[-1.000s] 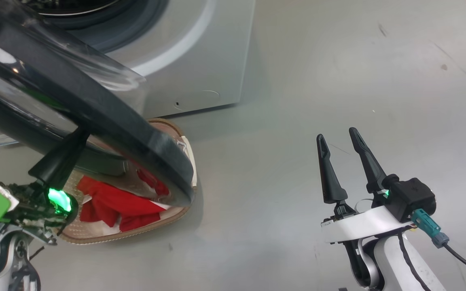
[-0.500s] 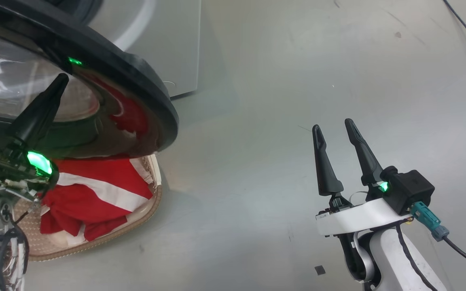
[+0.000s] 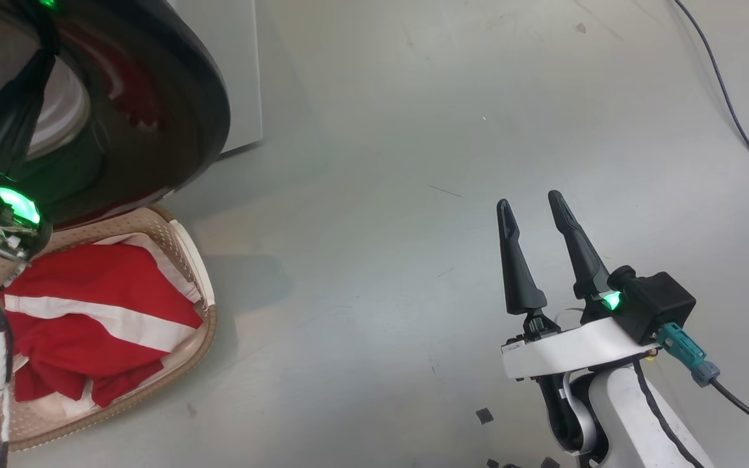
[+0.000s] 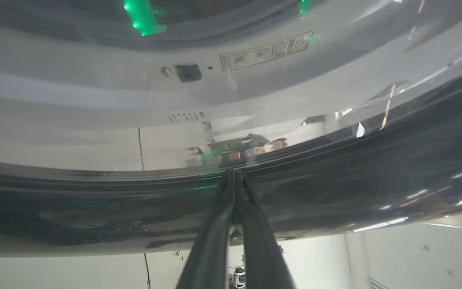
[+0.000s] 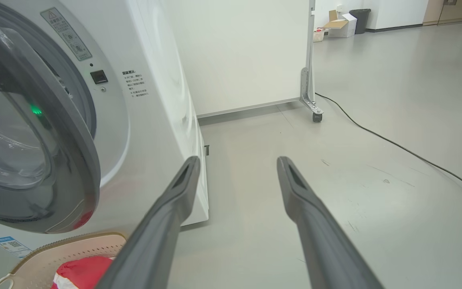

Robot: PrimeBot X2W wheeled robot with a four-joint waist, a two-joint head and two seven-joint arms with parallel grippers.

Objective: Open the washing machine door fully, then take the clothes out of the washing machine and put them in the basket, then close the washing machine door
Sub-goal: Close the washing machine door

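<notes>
The washing machine door (image 3: 186, 97), with its glossy black rim and clear glass, stands partly swung over the white washing machine (image 5: 155, 80). My left gripper (image 3: 41, 39) is shut with nothing in it. In the left wrist view its fingertips (image 4: 233, 174) press together against the door's black rim (image 4: 335, 192). The red clothes (image 3: 88, 305) with white bands lie in the cream basket (image 3: 209, 325) on the floor below the door. My right gripper (image 3: 527, 198) hangs open over bare floor to the right, and its own view shows its spread fingers (image 5: 238, 160) holding nothing.
A black cable (image 3: 732, 110) runs across the floor at the far right. A white panel on castors (image 5: 309, 60) stands behind the machine. Small dark scraps (image 3: 484, 414) lie near my right arm. Grey floor stretches between the basket and the right gripper.
The door has swung from wide open toward the machine front, with my shut left gripper staying against it. The head camera has shifted too. The right gripper stays open, about where it was.
</notes>
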